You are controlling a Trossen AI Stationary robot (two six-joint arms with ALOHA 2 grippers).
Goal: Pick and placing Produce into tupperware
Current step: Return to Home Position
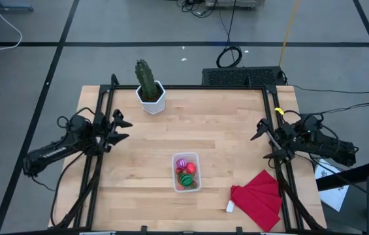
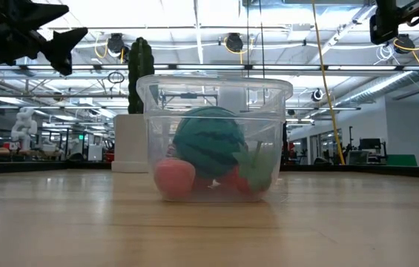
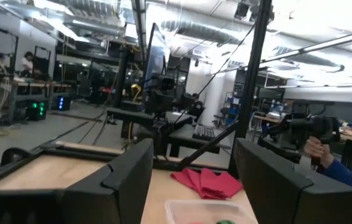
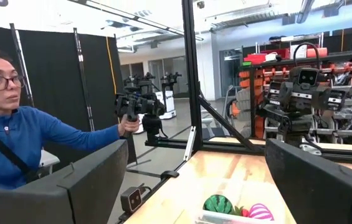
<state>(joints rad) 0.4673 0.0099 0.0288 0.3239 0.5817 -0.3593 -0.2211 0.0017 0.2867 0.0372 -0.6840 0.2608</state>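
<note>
Table (image 1: 217,124) flanked by both arms, raised over its side edges. Left gripper (image 1: 120,128) and right gripper (image 1: 264,142) point inward, fingers apart, empty. Tupperware (image 1: 187,156) sits between them, well apart from both, produce (image 1: 185,173) inside.

Wooden table (image 1: 223,124) — tupperware (image 1: 187,154), cactus pot (image 1: 153,106), red cloth (image 1: 259,196)

Clear glossy plastic tupperware (image 2: 209,93), pale matt wood table (image 1: 223,124), soft red cloth (image 1: 259,199), seemingly glazed white pot (image 1: 151,103)
</note>
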